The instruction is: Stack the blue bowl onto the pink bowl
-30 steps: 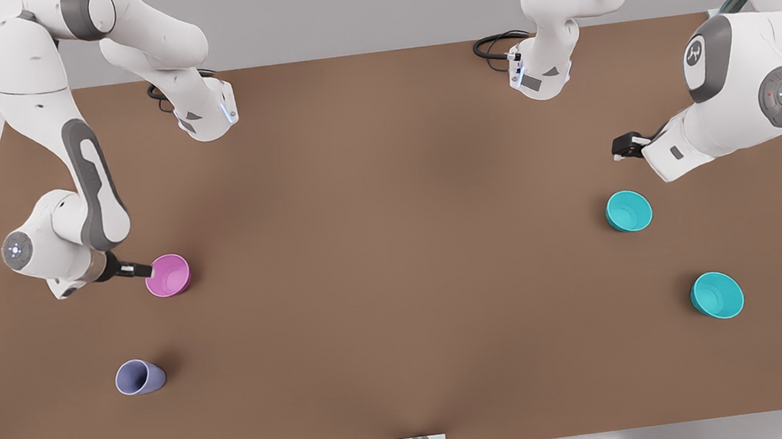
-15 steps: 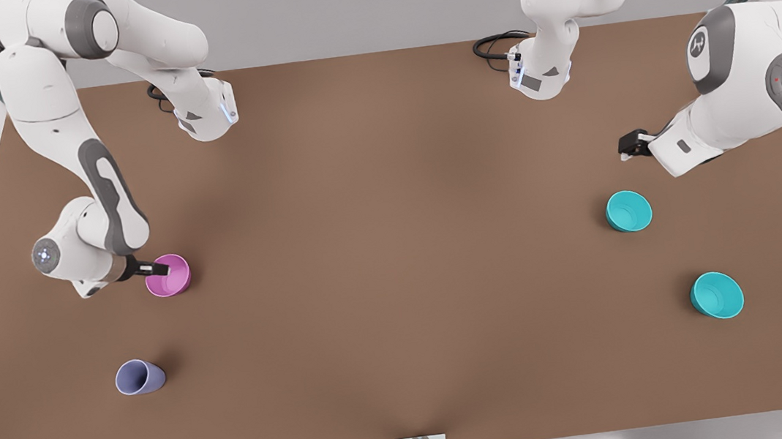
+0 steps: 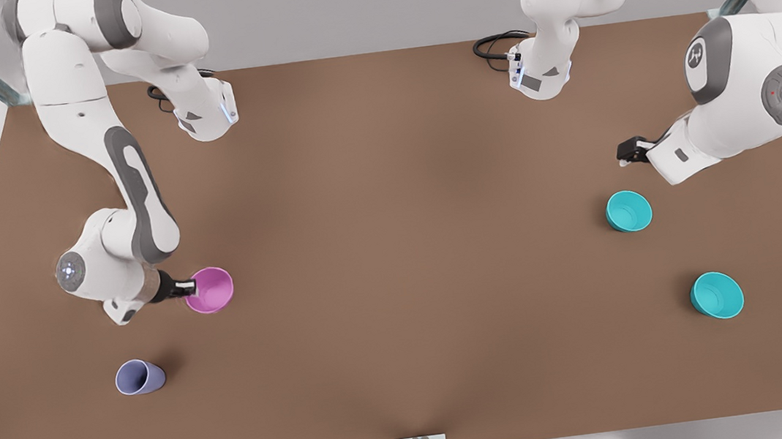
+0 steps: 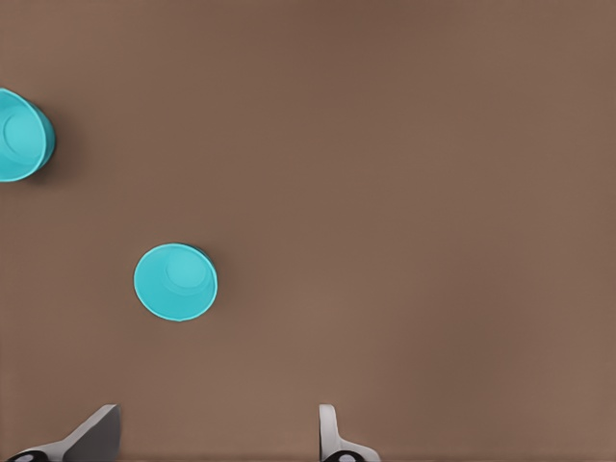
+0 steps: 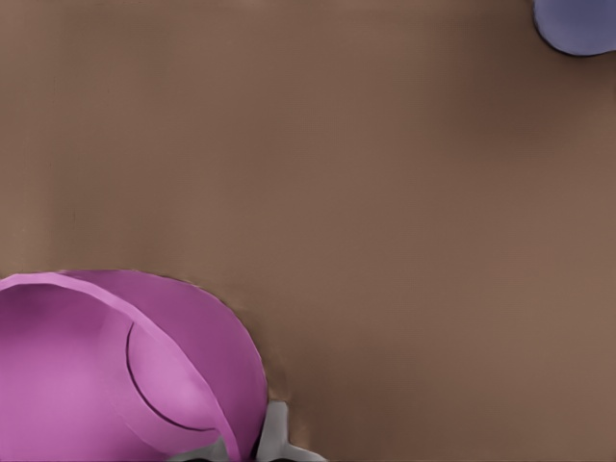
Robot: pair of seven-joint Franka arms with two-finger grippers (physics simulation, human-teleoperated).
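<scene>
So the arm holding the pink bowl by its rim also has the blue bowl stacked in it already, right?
Not stacked. In the front view the right gripper grips the pink bowl by its rim, but the blue bowl sits on the table far across, near the left gripper.

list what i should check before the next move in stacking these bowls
1. right claw pinching the pink bowl at its rim: ok
2. pink bowl lifted off the table: cannot tell
3. left claw open for a grasp: ok
4. blue bowl upright and free: ok
5. left claw over the blue bowl: not ok, it is off to one side
6. wider teal bowl apart from the blue bowl: ok
</scene>
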